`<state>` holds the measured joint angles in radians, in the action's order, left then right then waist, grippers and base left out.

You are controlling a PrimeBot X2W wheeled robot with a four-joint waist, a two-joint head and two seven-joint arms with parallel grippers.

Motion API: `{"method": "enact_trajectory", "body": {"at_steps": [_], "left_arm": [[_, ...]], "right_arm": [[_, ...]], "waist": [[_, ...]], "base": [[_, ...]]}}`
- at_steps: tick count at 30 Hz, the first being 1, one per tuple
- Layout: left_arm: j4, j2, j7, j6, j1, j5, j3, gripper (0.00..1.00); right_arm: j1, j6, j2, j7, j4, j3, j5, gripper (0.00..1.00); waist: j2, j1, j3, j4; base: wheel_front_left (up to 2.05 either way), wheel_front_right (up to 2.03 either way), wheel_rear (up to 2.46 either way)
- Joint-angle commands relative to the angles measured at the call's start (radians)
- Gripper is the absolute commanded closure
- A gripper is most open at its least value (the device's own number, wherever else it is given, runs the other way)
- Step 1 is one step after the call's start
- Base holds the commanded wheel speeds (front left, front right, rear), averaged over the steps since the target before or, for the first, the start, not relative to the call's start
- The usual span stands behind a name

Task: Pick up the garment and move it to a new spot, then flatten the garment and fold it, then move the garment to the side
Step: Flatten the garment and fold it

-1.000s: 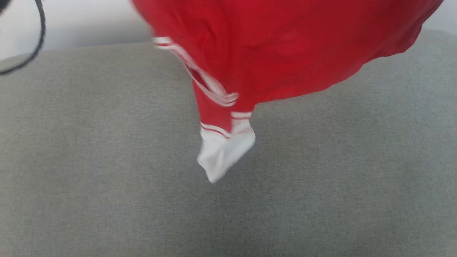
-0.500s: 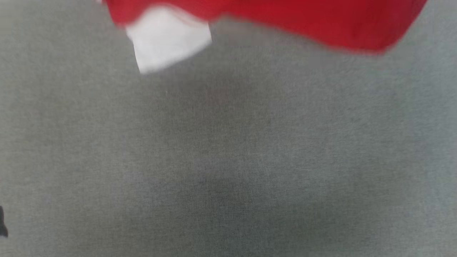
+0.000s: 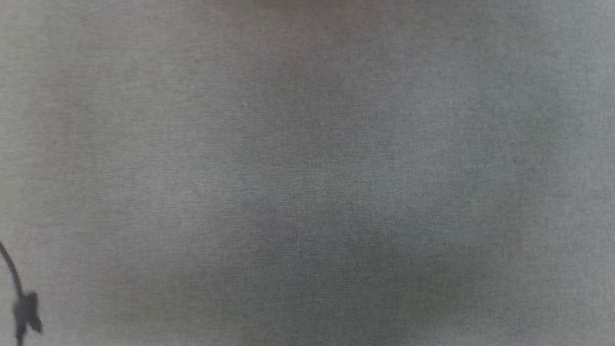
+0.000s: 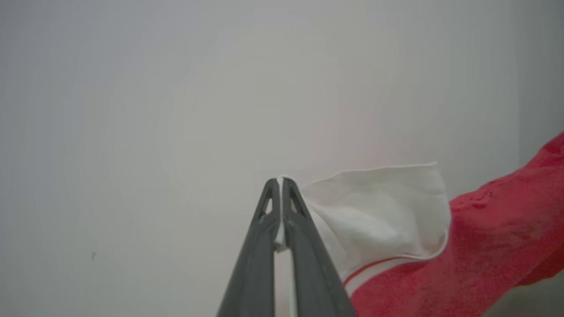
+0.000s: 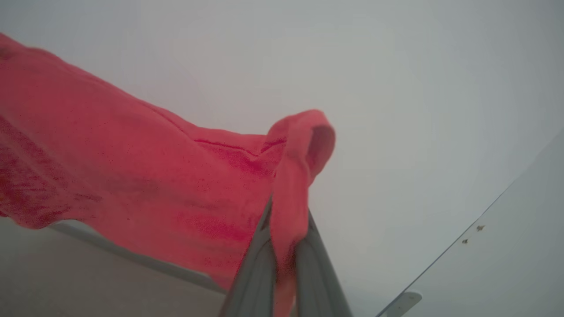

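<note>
**lurker:** Over that grey cushion [image 3: 432, 144], where's the garment [image 4: 493, 246] relative to your hands?

**me:** Up off it, in front of a pale wall [image 4: 132, 88]. It's strung between my two hands, so its long axis runs side to side. From my left gripper [image 4: 280, 181] it trails toward the other hand. From my right gripper [image 5: 288, 215] the red body spreads toward the left one. Neither arm's nearer, both have it.

**lurker:** Grip ok? Anything in the way?

**me:** Left fingers are pressed together on the edge of the white sleeve [image 4: 387, 207], right ones clamped on a bunched red hem corner [image 5: 304, 141]. My guess: the lay-down hinges on lowering both ends evenly, or it lands twisted. Smallest thing: a thin dark cable [image 3: 21, 307] at the lower left of my head view, well off the cushion's middle.
</note>
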<state>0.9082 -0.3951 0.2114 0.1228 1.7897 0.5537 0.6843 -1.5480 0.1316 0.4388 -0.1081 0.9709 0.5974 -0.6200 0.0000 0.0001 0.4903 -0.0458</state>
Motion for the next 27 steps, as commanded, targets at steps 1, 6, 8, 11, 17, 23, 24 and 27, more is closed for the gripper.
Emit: {"method": "enact_trajectory", "body": {"at_steps": [1, 6, 8, 11, 17, 23, 24, 27], "left_arm": [[0.005, -0.004, -0.072, 0.005, -0.068, 0.051, 0.027, 1.00], [-0.103, -0.068, -0.270, 0.006, -0.256, 0.198, 0.132, 1.00], [-0.155, -0.099, -0.338, 0.006, -0.337, 0.252, 0.152, 1.00], [-0.210, -0.130, -0.405, 0.007, -0.410, 0.301, 0.167, 1.00], [-0.454, -0.244, -0.560, -0.057, -0.649, 0.404, 0.187, 1.00], [-0.790, -0.389, -0.657, -0.219, -0.902, 0.476, 0.210, 1.00], [-0.844, -0.412, -0.665, -0.247, -0.940, 0.483, 0.214, 1.00], [-0.991, -0.478, -0.671, -0.331, -1.049, 0.503, 0.222, 1.00]], "right_arm": [[0.050, -0.002, 0.007, 0.035, -0.016, 0.026, -0.041, 1.00], [0.203, -0.002, 0.054, 0.161, -0.105, 0.117, -0.166, 1.00], [0.260, -0.002, 0.088, 0.199, -0.157, 0.150, -0.214, 1.00], [0.324, -0.002, 0.123, 0.242, -0.208, 0.182, -0.265, 1.00], [0.493, -0.002, 0.232, 0.316, -0.375, 0.256, -0.380, 1.00], [0.650, -0.002, 0.320, 0.368, -0.499, 0.285, -0.466, 1.00], [0.675, -0.002, 0.333, 0.378, -0.514, 0.286, -0.478, 1.00], [0.747, -0.002, 0.371, 0.404, -0.575, 0.301, -0.508, 1.00]], "waist": [[0.0000, -0.0001, -0.023, 0.017], [0.0000, -0.0001, -0.062, 0.041], [0.0000, -0.0001, -0.078, 0.049], [0.0000, -0.0001, -0.092, 0.056], [0.0000, -0.0001, -0.128, 0.066], [0.0000, -0.0001, -0.150, 0.059], [0.0000, -0.0001, -0.152, 0.057], [0.0000, -0.0001, -0.158, 0.050]], "base": [[0.00, 0.00, 0.00], [0.00, 0.00, 0.00], [0.00, 0.00, 0.00], [0.00, 0.00, 0.00], [0.00, 0.00, 0.00], [0.00, 0.00, 0.00], [0.00, 0.00, 0.00], [0.00, 0.00, 0.00]]}}
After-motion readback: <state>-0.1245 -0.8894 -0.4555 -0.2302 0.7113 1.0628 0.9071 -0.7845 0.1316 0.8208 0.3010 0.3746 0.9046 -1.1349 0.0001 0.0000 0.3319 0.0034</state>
